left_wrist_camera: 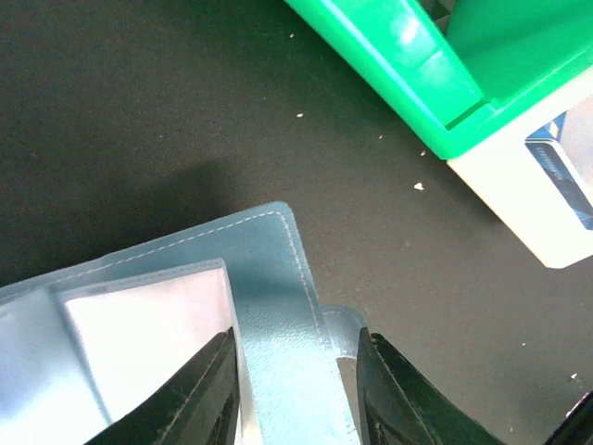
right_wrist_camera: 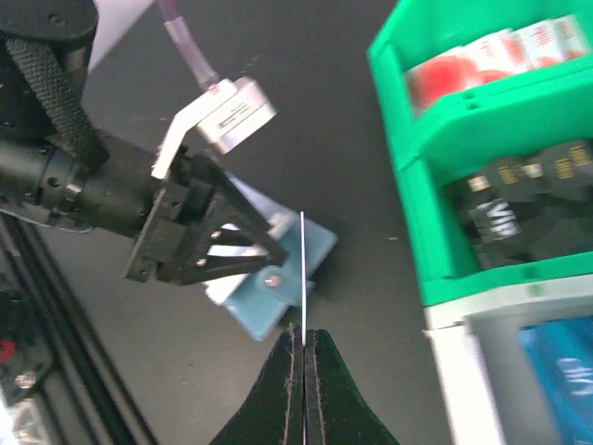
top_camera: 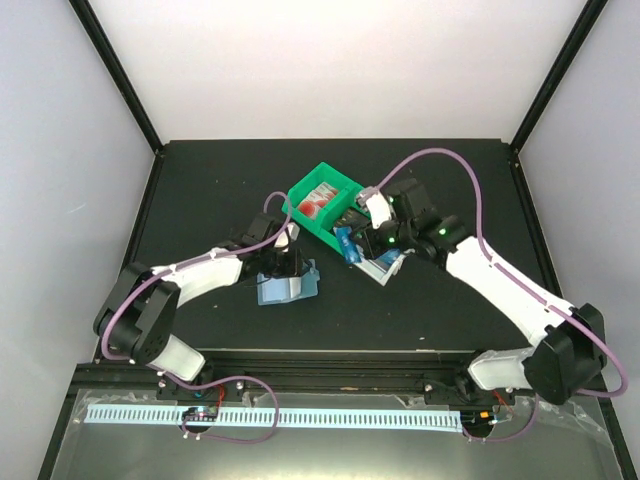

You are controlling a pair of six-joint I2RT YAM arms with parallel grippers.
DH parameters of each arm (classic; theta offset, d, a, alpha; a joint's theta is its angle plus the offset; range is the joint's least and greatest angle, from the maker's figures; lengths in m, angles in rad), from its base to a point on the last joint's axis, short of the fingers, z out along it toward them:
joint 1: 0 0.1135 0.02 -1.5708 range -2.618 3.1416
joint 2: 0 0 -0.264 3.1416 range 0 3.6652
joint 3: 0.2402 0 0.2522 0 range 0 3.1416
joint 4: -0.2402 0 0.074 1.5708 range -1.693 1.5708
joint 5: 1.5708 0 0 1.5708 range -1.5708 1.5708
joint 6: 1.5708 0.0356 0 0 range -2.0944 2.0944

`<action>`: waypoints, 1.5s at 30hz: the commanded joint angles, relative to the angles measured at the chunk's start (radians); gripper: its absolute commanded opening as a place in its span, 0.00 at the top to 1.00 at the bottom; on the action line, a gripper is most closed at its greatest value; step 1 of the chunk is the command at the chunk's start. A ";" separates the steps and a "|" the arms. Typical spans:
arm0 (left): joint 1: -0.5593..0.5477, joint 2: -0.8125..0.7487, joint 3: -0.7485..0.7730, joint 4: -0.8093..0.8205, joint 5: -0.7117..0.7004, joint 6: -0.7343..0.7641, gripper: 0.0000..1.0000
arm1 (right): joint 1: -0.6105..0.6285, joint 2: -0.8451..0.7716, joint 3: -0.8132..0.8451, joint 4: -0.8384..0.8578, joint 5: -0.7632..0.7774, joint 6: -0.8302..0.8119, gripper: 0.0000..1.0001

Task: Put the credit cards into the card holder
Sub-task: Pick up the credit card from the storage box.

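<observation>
The teal card holder (top_camera: pixel 290 288) lies open on the black table, its clear sleeves (left_wrist_camera: pixel 139 343) showing. My left gripper (top_camera: pixel 285 264) is open and low over it, its fingers (left_wrist_camera: pixel 208 394) straddling the teal cover (left_wrist_camera: pixel 278 315). My right gripper (top_camera: pixel 352 238) is shut on a blue credit card (top_camera: pixel 347 244), held just right of the holder. In the right wrist view the card (right_wrist_camera: pixel 303 269) shows edge-on as a thin line between the fingertips (right_wrist_camera: pixel 289 362), above the holder (right_wrist_camera: pixel 278 292). More cards sit in the bins.
A green bin (top_camera: pixel 300 190) behind the holder has red-and-white cards (right_wrist_camera: pixel 482 65) and dark cards (right_wrist_camera: pixel 519 204). A white bin (right_wrist_camera: pixel 454 362) beside it holds blue cards (right_wrist_camera: pixel 565 371). The left arm's wrist (right_wrist_camera: pixel 139 209) is close to the right gripper.
</observation>
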 commanded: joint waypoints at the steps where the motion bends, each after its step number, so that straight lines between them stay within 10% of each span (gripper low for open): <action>1: -0.009 -0.067 -0.012 -0.044 -0.042 -0.002 0.63 | 0.053 -0.060 -0.124 0.270 -0.070 0.255 0.99; 12: -0.004 -0.384 -0.069 -0.182 -0.184 0.032 0.31 | 0.106 -0.157 -0.361 0.551 -0.050 0.631 0.99; 19: -0.003 -0.629 -0.177 -0.020 0.175 -0.015 0.18 | 0.105 -0.253 -0.418 0.671 -0.134 0.713 0.99; 32: -0.007 -0.850 -0.381 0.484 0.450 -0.430 0.31 | 0.106 -0.293 -0.437 0.788 -0.441 0.742 0.99; 45: -0.007 -0.937 -0.421 0.461 0.336 -0.475 0.29 | 0.107 -0.257 -0.405 0.752 -0.510 0.736 0.99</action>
